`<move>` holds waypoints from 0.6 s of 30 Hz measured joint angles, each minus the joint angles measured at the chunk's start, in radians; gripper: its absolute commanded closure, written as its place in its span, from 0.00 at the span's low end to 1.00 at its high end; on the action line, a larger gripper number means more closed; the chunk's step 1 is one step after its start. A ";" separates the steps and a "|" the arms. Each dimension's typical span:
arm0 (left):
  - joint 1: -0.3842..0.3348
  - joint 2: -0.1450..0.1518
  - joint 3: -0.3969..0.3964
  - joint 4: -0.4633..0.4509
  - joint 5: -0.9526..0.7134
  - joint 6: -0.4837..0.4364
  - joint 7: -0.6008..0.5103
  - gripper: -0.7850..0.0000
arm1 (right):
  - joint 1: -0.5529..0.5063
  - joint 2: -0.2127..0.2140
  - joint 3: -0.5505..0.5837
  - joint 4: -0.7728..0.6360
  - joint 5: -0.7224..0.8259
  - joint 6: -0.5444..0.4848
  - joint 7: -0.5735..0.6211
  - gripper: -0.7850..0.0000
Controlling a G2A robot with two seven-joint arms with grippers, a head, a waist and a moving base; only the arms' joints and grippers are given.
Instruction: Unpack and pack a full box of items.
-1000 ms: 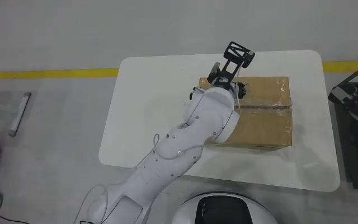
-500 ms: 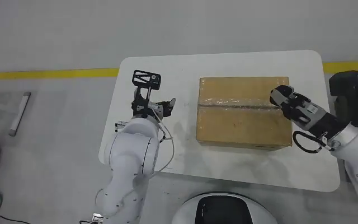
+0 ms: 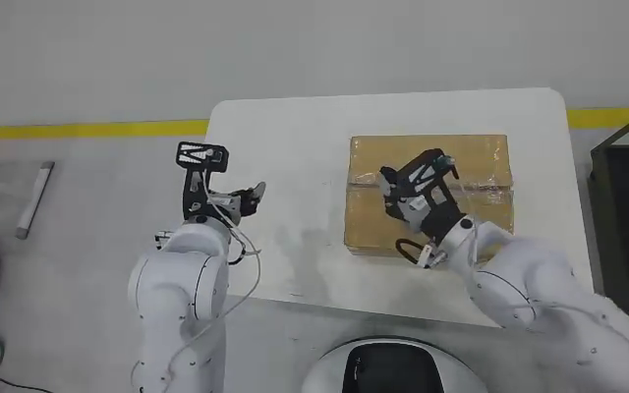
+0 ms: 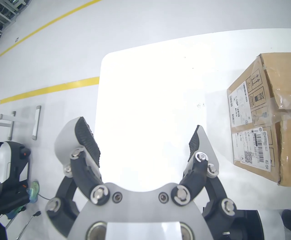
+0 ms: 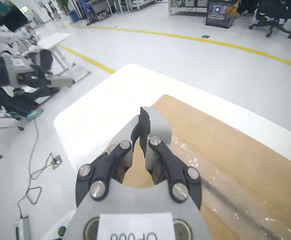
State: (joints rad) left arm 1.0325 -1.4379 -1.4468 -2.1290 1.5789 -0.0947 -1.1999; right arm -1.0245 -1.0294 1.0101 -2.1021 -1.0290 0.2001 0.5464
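**A:** What is the surface like, and the room?

**B:** A white desk [image 3: 295, 147] with rounded corners, smooth and bare-looking, standing on a pale grey floor [image 3: 98, 59] crossed by a yellow line [image 3: 98, 129]. The right wrist view shows a wide hall behind it, with black office chairs [image 5: 270, 13] far off and a loose cable [image 5: 34, 177] on the floor beside the desk.

**A:** And the box?

**B:** The box [image 3: 472, 152] lies flat on the right half of the desk. Its top flaps are shut, so whatever is in it cannot be seen.

**A:** What is it made of?

**B:** Brown cardboard, rectangular. Glossy, wrinkled clear tape [image 5: 204, 168] runs along the middle seam of the lid. White printed labels [image 4: 250, 136] sit on the end wall that faces the open part of the desk, and that wall's upper edge looks creased.

**A:** Where are the arms?

**B:** The right pincer [image 5: 141, 118] hangs over the lid near the labelled end. Its ribbed black pads are pressed together with nothing between them. The left pincer [image 4: 139, 124] is above the left part of the desk, well apart from the box, with its fingers spread wide and nothing in them.
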 measured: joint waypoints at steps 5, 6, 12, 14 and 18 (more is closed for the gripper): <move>-0.013 0.001 0.016 0.018 -0.004 -0.005 0.006 0.00 | 0.040 -0.024 -0.077 0.073 -0.077 0.056 0.012 1.00; -0.017 0.001 0.022 0.023 -0.006 -0.007 0.006 0.00 | 0.043 -0.028 -0.081 0.087 -0.078 0.062 0.017 1.00; -0.036 0.002 0.044 0.045 -0.013 -0.012 0.005 0.00 | 0.036 -0.040 -0.060 0.120 -0.043 0.088 0.037 1.00; -0.043 0.002 0.052 0.050 -0.013 -0.011 0.005 0.00 | 0.029 -0.042 -0.046 0.123 -0.035 0.087 0.043 1.00; -0.053 0.002 0.067 0.059 -0.011 -0.007 0.003 0.00 | 0.007 -0.042 -0.019 0.125 -0.039 0.079 0.044 1.00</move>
State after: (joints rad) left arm 0.9798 -1.4362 -1.3802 -2.0699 1.5675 -0.1015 -1.1970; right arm -1.0176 -1.0718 0.9915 -1.9772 -1.0680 0.2787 0.5902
